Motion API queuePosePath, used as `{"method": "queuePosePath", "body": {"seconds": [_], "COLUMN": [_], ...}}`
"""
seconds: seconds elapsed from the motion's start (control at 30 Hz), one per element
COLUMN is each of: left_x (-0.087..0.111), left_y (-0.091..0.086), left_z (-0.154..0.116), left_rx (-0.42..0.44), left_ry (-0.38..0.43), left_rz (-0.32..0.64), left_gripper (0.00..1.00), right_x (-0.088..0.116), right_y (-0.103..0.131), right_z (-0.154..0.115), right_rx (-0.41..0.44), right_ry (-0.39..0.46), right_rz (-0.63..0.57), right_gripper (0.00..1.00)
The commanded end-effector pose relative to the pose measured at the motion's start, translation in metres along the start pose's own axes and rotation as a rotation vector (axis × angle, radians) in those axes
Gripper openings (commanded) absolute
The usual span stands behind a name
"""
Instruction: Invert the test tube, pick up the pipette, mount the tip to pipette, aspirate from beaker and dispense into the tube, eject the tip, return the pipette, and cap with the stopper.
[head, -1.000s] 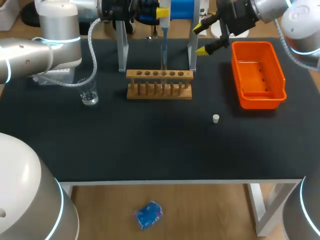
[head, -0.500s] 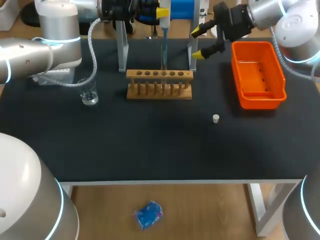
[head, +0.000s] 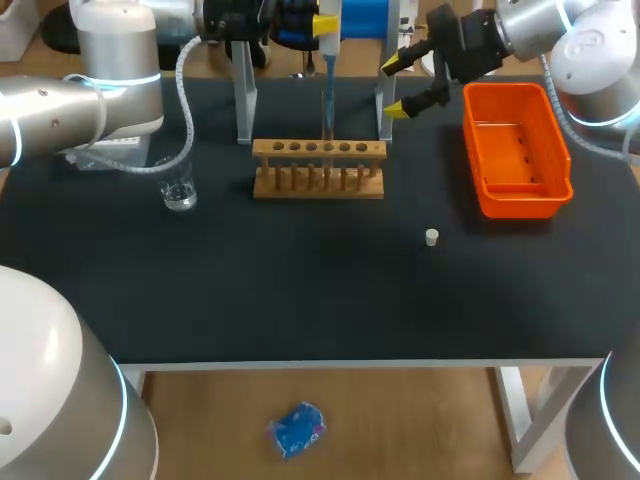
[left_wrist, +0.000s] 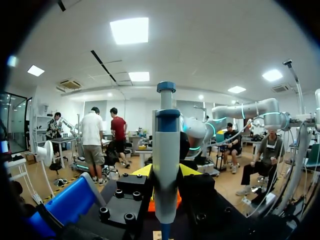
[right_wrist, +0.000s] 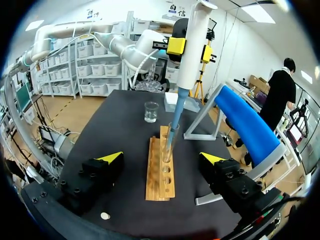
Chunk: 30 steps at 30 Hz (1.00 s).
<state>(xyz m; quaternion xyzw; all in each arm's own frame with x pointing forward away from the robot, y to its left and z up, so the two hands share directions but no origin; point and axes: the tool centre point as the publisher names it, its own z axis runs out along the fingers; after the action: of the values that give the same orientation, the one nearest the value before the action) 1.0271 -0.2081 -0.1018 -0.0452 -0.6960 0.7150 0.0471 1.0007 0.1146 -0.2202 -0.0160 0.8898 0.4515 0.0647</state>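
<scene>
The pipette (right_wrist: 192, 45), clamped upright in the left gripper (right_wrist: 190, 49), dips its tip into the test tube (right_wrist: 169, 145) in the rack (right_wrist: 160, 175), ahead of the wide-open right gripper (right_wrist: 162, 157). The head and right wrist views show this; the left wrist view shows just the pipette's body.

Pipette (right_wrist: 191, 45) upright, blue tip (right_wrist: 174, 131) down into clear tube (right_wrist: 167, 146) standing in wooden rack (head: 318, 168). Beaker (head: 179, 192) left of rack. White stopper (head: 431, 237) front-right, apart.

LIGHT: bright, even, falling from overhead | SHADOWS: soft and faint, barely readable on the dark matte surface (head: 300, 300) | GLARE: small glints on the beaker (head: 179, 192) rim; pale sheen on the orange tray (head: 520, 205) walls | WRIST VIEWS: equally well lit
</scene>
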Motion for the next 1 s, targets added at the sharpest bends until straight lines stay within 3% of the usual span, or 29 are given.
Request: {"method": "queuePosePath", "body": {"seconds": [0.03, 1.0], "left_x": [0.001, 0.002], "left_y": [-0.004, -0.018], "left_z": [-0.002, -0.001], "left_rx": [-0.002, -0.011], "left_ry": [-0.001, -0.01], "left_rz": [0.006, 0.04], "left_gripper": [0.0, 0.0], "right_x": [0.0, 0.0], "right_y": [0.0, 0.0], "right_z": [0.0, 0.0], "right_rx": [0.0, 0.0], "right_ry": [0.0, 0.0], "right_rz": [0.0, 0.0], "right_gripper": [1.0, 1.0]}}
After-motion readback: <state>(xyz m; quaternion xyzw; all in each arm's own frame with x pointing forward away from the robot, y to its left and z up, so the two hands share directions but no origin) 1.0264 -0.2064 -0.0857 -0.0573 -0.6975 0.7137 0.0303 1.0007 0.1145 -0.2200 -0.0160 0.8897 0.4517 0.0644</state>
